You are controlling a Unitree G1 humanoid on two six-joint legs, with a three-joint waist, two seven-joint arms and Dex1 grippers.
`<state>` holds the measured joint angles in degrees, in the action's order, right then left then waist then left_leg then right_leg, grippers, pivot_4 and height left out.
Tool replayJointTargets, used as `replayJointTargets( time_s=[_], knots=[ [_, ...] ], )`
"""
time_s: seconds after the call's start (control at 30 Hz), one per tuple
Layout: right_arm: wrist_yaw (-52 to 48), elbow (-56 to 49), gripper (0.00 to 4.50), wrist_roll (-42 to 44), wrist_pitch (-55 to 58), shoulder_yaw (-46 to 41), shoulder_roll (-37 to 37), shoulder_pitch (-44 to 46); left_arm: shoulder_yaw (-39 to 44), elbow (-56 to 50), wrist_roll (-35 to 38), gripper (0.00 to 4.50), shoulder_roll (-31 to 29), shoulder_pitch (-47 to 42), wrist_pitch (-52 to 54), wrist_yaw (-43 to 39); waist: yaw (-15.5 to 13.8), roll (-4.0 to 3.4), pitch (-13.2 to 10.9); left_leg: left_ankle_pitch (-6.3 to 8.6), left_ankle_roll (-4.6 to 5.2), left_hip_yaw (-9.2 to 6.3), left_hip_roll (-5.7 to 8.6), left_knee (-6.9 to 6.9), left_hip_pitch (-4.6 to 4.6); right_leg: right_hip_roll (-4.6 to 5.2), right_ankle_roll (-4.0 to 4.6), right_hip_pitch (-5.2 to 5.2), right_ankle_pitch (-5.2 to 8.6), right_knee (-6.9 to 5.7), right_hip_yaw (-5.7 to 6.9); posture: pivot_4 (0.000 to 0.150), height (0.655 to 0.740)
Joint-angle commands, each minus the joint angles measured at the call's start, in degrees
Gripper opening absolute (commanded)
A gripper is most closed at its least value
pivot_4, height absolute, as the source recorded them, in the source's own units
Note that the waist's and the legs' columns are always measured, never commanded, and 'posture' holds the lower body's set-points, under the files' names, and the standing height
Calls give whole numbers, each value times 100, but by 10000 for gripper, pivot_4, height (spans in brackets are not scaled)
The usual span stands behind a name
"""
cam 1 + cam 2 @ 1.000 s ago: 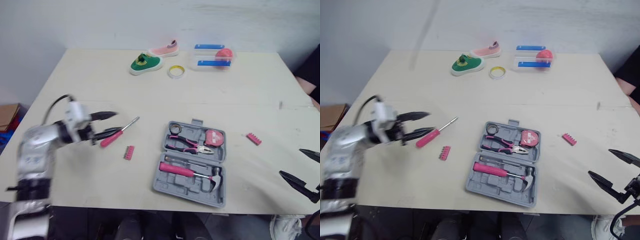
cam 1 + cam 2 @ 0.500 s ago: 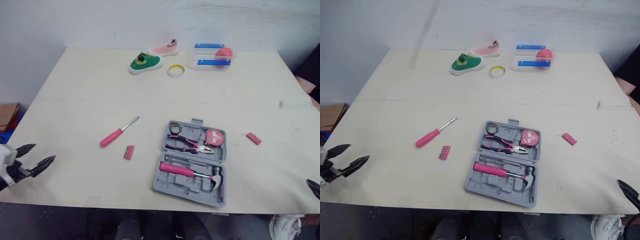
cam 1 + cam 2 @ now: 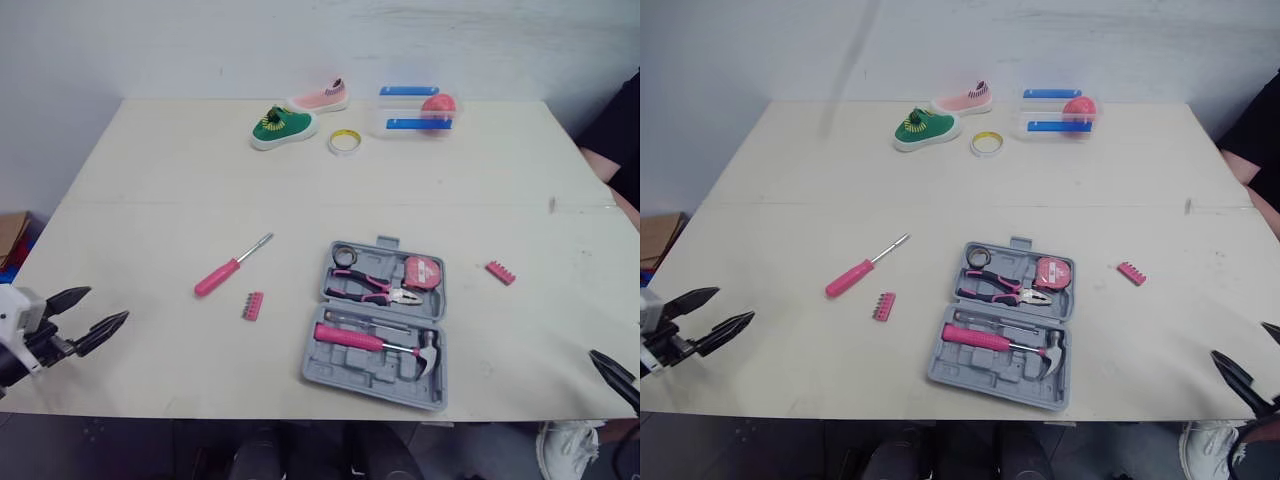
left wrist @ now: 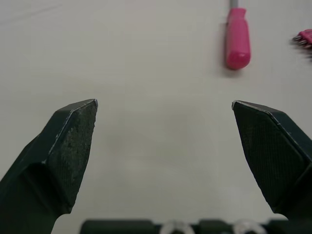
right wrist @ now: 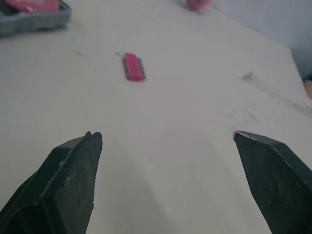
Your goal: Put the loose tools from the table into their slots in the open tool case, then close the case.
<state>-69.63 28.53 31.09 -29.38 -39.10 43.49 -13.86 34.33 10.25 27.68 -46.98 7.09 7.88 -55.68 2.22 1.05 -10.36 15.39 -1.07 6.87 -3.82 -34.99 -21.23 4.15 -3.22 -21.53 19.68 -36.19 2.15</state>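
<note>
Left gripper: lower left corner of the head view, over the left part of the table, in from the near edge. Jaws wide open, nothing in them. Its wrist cam has bare tabletop between the fingers, with the screwdriver handle and a bit strip beyond them.

Screwdriver: left of centre, loose on the table, pink handle toward the lower left, shaft pointing to the upper right.

Left bit strip: pink, just below and right of the screwdriver handle, not touching it, well short of the case.

Top centre, back of the table: green shoe, pink shoe, tape roll, then a clear box with blue bars and a pink thing inside.

Case: grey, centre to lower centre, lying open, rotated a little. Slotted in it: pliers upper middle, tape measure upper right, hammer across the lower half, pink handle to the left.

Right bit strip: pink, loose, right of the case, apart from it.

Right gripper: lower right corner, at the near table edge. Jaws wide open, empty. Its wrist cam looks across the table at the right bit strip, case corner further off.

Person's dark sleeve at the right edge.
</note>
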Motion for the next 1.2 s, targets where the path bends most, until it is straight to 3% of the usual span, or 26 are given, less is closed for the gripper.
replayJointTargets(
  time_s=[0.03,0.17,0.27,0.47,0.6,0.73,0.9,1.2],
  knots=[
    [29,-1143,45000,391,367,316,-285,48,-309,-997,166,44673,130,-12,405,220,-22,0,0,0,-1,0,-1,1,-1,-1,0,-1,0,0,1,1500,7400],
    [163,-2142,45000,392,745,822,-520,125,-558,-2796,375,44673,323,413,1192,741,-19,2,-2,0,0,0,0,-4,-7,-1,-9,0,-5,-1,-3,1500,7400],
    [158,-2528,45000,424,959,1087,-589,212,-732,-3493,426,44673,595,524,1559,1212,-53,-2,-5,-8,16,4,5,-5,-7,1,-12,0,-6,1,-8,1500,7400],
    [32,-2706,45000,447,1053,1497,-762,595,-1167,-3830,0,44673,1033,482,1908,2123,-58,-2,-5,-26,24,2,5,-10,1,-10,-15,4,-9,-6,-7,1500,7400],
    [-331,-2860,45000,306,763,2051,-965,973,-1937,-4213,-253,44673,1833,424,2123,2955,-53,0,-5,-34,42,3,11,-14,0,-6,-25,9,-14,-6,-13,1500,7400],
    [-545,-2830,45000,315,815,2300,-922,1287,-2447,-4192,-773,44673,2212,180,2196,3554,-66,3,-7,-38,47,5,14,-20,-3,-9,-35,7,-20,-8,-17,1500,7400],
    [-823,-2748,45000,327,843,2407,-845,1430,-3009,-4000,-1332,44673,2593,10,2262,4099,-77,4,-6,-44,46,1,15,-21,-2,-12,-33,7,-21,-13,-16,1500,7400],
    [-1010,-3078,45000,385,996,2593,-856,1418,-3387,-3880,-1540,44673,3088,-7,2502,4424,-65,5,-7,-45,46,2,14,-23,1,-12,-32,5,-21,-23,-17,1500,7400]
  ],
)
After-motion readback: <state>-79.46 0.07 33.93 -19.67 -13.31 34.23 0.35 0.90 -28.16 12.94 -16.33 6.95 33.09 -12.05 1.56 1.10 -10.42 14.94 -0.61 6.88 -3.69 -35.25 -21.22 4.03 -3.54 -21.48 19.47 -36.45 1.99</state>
